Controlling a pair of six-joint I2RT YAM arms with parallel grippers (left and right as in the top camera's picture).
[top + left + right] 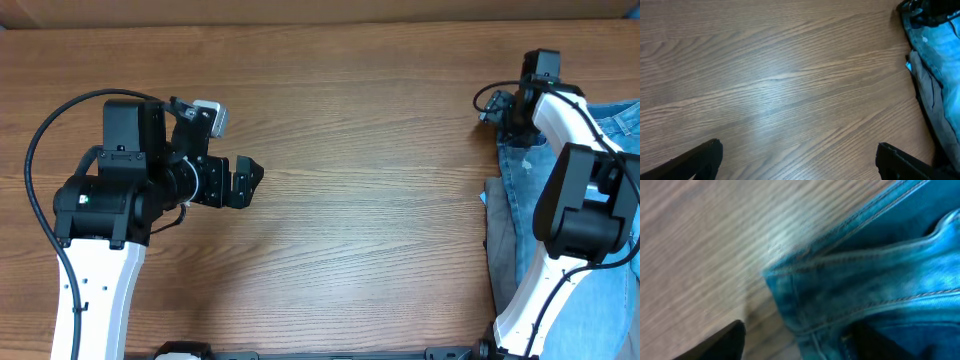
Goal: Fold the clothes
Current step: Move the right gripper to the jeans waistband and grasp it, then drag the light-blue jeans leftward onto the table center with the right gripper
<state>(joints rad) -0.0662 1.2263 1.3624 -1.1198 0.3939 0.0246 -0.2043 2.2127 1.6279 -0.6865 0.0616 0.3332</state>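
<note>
The light-blue denim jeans lie crumpled at the table's right edge, partly under my right arm. They also show at the right of the left wrist view. My right gripper is low over their far corner. In the right wrist view its fingers are spread apart, with a stitched denim edge lying between them. My left gripper is open and empty over bare wood at the left, far from the jeans; its fingertips show wide apart.
The wooden table spans the view. A grey inner layer of cloth shows at the jeans' left edge. The right arm's white links rise over the jeans.
</note>
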